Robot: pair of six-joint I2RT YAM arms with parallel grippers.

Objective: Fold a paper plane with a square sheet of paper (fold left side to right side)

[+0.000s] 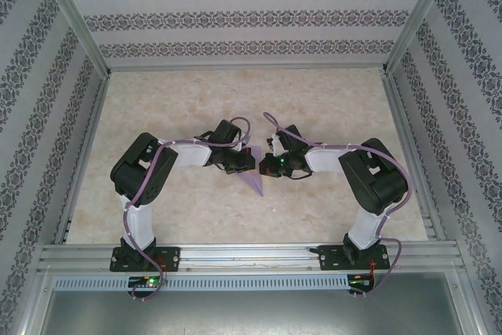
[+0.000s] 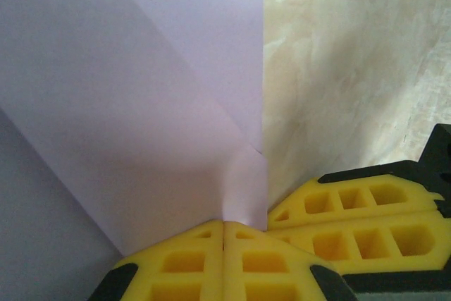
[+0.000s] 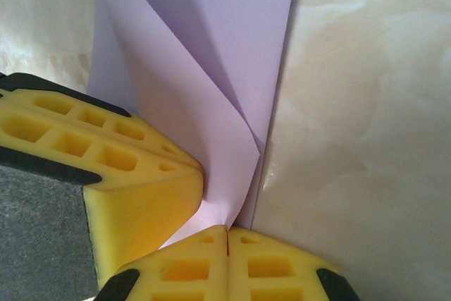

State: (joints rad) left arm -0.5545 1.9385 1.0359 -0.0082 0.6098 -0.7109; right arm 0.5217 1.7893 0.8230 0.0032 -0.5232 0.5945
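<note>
The square sheet of paper [image 1: 252,182] is lavender and partly folded, with diagonal creases. It lies at the table's middle, and a pointed end sticks out toward the arm bases. In the left wrist view the paper [image 2: 141,103] rises in a ridge straight out of the seam of my left gripper [image 2: 224,225], which is shut on it. The right gripper's yellow fingers [image 2: 352,223] lie just to the right. In the right wrist view a curled flap of the paper [image 3: 211,68] ends in the seam of my shut right gripper [image 3: 227,232]. The left gripper's fingers [image 3: 127,174] rest on the sheet beside it.
The marbled beige table [image 1: 172,115] is walled by patterned panels on three sides, with an aluminium rail along the near edge. Both arms bend inward, and the left gripper [image 1: 247,164] and right gripper [image 1: 268,166] almost touch at the centre.
</note>
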